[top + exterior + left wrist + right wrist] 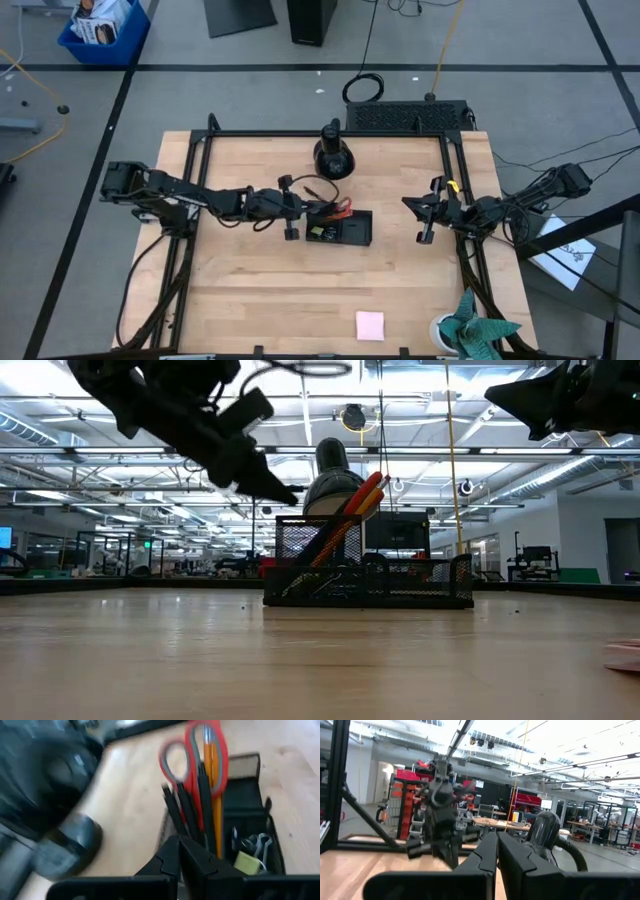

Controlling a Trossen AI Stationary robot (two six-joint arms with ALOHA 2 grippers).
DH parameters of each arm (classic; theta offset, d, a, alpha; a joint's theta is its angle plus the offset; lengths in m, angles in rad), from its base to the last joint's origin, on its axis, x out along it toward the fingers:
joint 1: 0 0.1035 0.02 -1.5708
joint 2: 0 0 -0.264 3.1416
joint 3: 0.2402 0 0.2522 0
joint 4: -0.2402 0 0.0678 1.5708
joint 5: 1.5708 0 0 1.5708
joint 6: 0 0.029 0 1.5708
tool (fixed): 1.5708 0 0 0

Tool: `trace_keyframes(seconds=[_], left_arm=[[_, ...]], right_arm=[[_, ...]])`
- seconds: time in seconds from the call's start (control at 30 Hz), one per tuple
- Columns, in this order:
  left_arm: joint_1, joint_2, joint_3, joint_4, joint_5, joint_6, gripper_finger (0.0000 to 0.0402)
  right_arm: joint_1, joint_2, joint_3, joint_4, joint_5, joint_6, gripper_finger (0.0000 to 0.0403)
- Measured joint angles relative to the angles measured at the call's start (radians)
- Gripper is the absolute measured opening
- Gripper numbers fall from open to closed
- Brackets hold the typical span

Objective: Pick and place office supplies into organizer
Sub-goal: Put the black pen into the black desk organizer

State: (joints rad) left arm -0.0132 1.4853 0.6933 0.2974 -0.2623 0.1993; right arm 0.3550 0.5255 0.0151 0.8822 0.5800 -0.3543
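Observation:
The black mesh organizer stands on the table near the middle. In it the red-handled scissors, two orange pencils and black pens lean toward the right. Small clips and a yellow-green piece lie in a compartment. The pink sticky-note pad lies flat near the near edge. My left gripper hangs shut just left of and above the organizer's left rim. My right gripper hovers shut to the organizer's right, raised well above the table.
A round black dome stand sits just beyond the organizer toward the far edge. A potted plant is at the near right corner. Bare wood stretches between the organizer and the sticky pad. A black frame rail borders the table.

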Motion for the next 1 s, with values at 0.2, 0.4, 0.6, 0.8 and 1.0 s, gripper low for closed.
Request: trace_keyframes(seconds=[0.2, 0.4, 0.6, 0.8, 1.0], left_arm=[[0.103, -0.126, 0.003, -0.167, -0.063, 0.117, 0.0021], [0.304, -0.149, 0.001, -0.365, 0.205, 0.234, 0.0021], [0.403, -0.086, 0.002, -0.311, 0.22, 0.41, 0.0021], [0.399, 0.003, 0.013, -0.259, 0.247, 0.459, 0.0021], [0.396, 0.141, 0.092, -0.298, 0.343, 0.462, 0.0046]], right_arm=[[0.0, 0.0, 0.0, -0.052, -0.001, -0.023, 0.0009], [0.0, 0.002, 0.0, -0.142, -0.005, -0.019, 0.0009], [0.0, 0.0, 0.0, -0.065, -0.004, -0.085, 0.0009], [-0.002, 0.0, 0.0, 0.075, -0.004, -0.125, 0.0009], [-0.002, 0.0, 0.026, 0.062, -0.004, -0.138, 0.0009]])
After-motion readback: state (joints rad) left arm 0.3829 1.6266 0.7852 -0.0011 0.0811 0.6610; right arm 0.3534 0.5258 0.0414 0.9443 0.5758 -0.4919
